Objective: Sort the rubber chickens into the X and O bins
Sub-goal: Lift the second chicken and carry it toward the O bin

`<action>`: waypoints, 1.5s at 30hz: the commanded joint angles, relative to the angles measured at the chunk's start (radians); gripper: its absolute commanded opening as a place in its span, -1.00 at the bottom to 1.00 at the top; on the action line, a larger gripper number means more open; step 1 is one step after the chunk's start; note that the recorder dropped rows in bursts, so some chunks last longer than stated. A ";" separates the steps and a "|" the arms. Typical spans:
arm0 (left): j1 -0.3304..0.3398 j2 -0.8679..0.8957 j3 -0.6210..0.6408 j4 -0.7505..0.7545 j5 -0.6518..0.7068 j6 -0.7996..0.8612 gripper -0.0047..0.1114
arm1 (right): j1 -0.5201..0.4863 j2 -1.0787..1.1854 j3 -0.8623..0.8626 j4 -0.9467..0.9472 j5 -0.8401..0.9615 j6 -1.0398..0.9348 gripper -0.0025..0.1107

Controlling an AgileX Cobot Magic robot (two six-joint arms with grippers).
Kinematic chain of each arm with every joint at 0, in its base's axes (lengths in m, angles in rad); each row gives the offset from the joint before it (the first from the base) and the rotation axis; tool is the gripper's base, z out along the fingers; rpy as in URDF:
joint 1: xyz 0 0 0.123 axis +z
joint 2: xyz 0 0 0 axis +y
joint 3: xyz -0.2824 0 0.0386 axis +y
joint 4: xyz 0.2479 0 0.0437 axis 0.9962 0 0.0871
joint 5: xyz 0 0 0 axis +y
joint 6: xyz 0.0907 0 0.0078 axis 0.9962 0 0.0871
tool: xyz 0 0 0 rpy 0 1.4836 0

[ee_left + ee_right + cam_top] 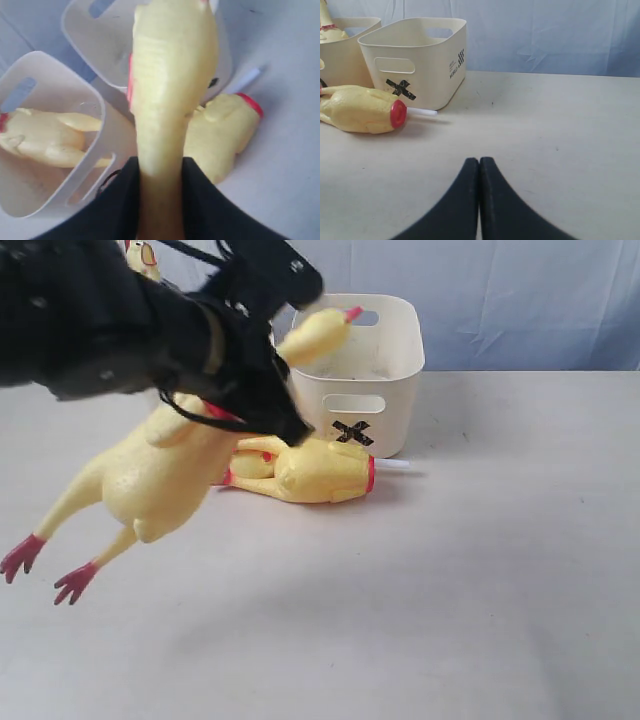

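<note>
Left jaws clamp one rubber chicken (160, 475) by its neck, aloft in front of the X bin (400, 390); another chicken (310, 475) lies at that bin's base. Right jaws are pressed together, empty.

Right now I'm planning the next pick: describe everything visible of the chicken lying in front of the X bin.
The lying chicken is glossy yellow, rubbery-looking, plump-bodied. It lies on its side on the table before the X bin. One end shows a red ring with a thin white tube sticking out; no head shows. Its other end is hidden behind the held chicken. Whether it touches the bin is unclear.
</note>
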 commanded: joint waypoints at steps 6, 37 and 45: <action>0.290 -0.157 -0.001 -0.115 -0.138 0.001 -0.92 | 0.003 -0.005 0.002 -0.003 -0.006 -0.004 -0.97; 0.888 0.236 -0.209 -0.155 -1.420 -0.756 -0.92 | 0.003 -0.005 0.002 -0.003 -0.006 -0.004 -0.97; 0.869 0.409 -0.350 -0.144 -1.478 -0.791 -0.92 | 0.003 -0.005 0.002 -0.003 -0.006 -0.004 -0.97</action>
